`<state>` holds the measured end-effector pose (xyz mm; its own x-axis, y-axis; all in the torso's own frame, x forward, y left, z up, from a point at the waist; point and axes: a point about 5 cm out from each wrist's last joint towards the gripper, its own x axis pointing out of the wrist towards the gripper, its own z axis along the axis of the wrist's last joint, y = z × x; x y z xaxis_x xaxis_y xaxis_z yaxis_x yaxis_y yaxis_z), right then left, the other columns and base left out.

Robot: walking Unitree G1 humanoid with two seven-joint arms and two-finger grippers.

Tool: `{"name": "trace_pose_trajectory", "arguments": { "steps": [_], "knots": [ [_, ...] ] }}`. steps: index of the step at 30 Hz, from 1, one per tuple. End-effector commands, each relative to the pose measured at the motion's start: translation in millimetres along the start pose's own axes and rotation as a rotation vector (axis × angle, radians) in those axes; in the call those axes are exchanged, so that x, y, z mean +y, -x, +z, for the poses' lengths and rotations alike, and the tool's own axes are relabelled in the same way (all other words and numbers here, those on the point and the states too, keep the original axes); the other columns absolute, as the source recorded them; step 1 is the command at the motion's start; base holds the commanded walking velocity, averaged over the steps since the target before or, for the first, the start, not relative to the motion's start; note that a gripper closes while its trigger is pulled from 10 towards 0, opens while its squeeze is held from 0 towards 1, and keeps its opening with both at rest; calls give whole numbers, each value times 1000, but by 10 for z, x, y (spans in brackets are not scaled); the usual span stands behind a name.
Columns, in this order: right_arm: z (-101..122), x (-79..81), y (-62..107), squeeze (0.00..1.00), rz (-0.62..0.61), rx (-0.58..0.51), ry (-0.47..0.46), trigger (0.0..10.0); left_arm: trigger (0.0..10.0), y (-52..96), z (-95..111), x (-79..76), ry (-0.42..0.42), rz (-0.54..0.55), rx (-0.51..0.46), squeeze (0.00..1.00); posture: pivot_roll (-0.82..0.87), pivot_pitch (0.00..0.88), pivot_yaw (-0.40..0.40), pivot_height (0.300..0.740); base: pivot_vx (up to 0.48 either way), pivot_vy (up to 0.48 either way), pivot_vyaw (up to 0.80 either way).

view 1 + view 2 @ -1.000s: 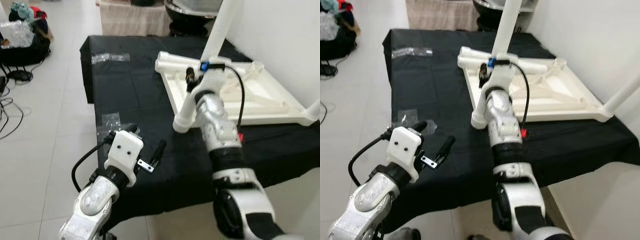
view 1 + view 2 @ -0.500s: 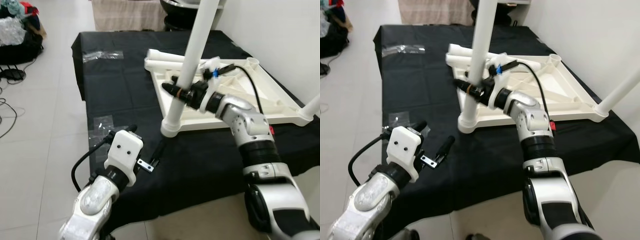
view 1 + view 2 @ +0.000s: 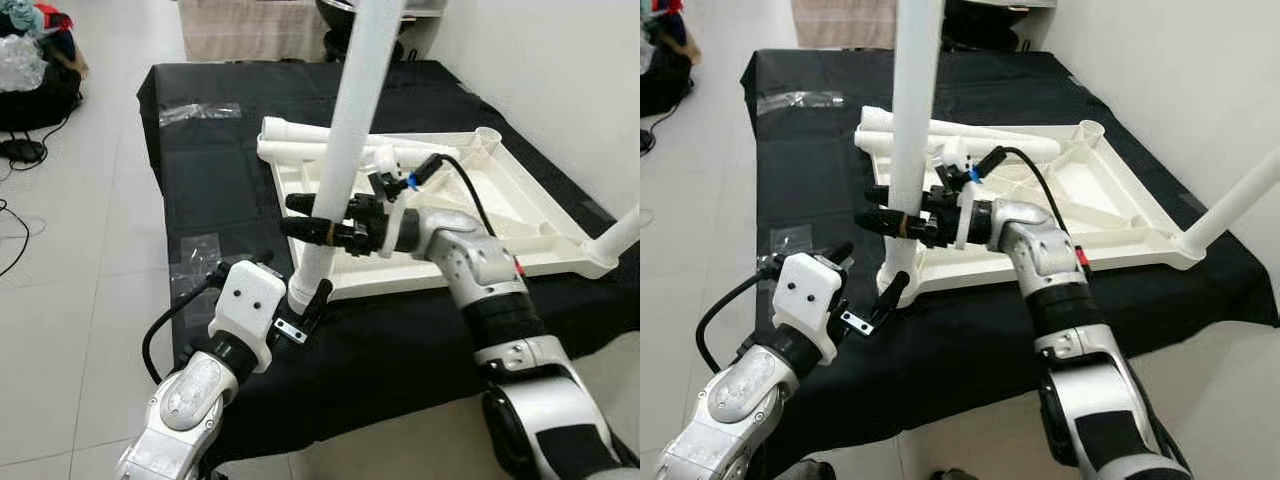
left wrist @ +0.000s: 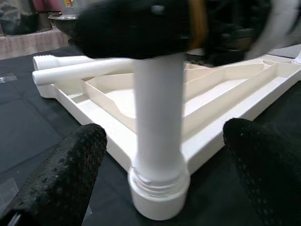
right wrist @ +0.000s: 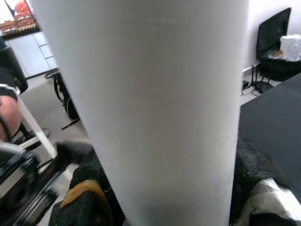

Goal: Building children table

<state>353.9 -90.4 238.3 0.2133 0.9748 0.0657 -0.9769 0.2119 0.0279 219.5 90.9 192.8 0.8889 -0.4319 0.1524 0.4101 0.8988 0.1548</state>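
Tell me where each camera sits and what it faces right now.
Head eyes: look down at the upturned white plastic tabletop on black cloth; both silver arms show.
Left wrist: along the open left gripper at the base of the upright white table leg.
Right wrist: pressed against that leg, right gripper clamped on it.
Shared: all see the leg.
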Motion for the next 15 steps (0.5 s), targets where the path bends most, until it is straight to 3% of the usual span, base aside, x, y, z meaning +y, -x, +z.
{"name": "trace_pose_trajectory", "arguments": {
  "steps": [1, 3, 4, 5, 6, 10, 11, 12, 13, 15],
  "knots": [
    [34, -84, 26, 0, -86, -35, -14, 0, 10000, 11, -28, -27, 11, -6, 12, 0, 105, 122, -120, 740, 0, 0, 0],
    [37, -194, 47, 0, -224, -32, 2, 0, 10000, 12, -28, -28, 11, -6, 11, 0, 102, 119, -119, 740, 0, 0, 0],
    [37, -194, 47, 0, -224, -32, 2, 0, 10000, 12, -28, -28, 11, -6, 11, 0, 102, 119, -119, 740, 0, 0, 0],
    [42, -316, 84, 0, -387, -26, 1, 0, 10000, 7, -28, -29, 11, -8, 9, 0, 99, 117, -117, 740, 0, 0, 0],
    [42, -316, 84, 0, -387, -26, 1, 0, 10000, 7, -28, -29, 11, -8, 9, 0, 99, 117, -117, 740, 0, 0, 0],
    [46, -678, 432, 0, -1048, 11, 33, 0, 10000, -7, -32, -42, 12, -16, 7, 0, 96, 112, -112, 740, 0, 0, 0],
    [46, -678, 432, 0, -1048, 11, 33, 0, 10000, -7, -32, -42, 12, -16, 7, 0, 96, 112, -112, 740, 0, 0, 0],
    [28, -732, 584, 0, -1245, -14, -8, 0, 10000, -11, -32, -42, 12, -18, 6, 0, 95, 112, -111, 740, 0, 0, 0],
    [28, -732, 584, 0, -1245, -14, -8, 0, 10000, -11, -32, -42, 12, -18, 6, 0, 95, 112, -111, 740, 0, 0, 0],
    [18, -738, 674, 0, -1378, -36, -23, 0, 10000, -15, -31, -41, 11, -18, 5, 0, 95, 109, -110, 740, 0, 0, 0]
  ]
}}
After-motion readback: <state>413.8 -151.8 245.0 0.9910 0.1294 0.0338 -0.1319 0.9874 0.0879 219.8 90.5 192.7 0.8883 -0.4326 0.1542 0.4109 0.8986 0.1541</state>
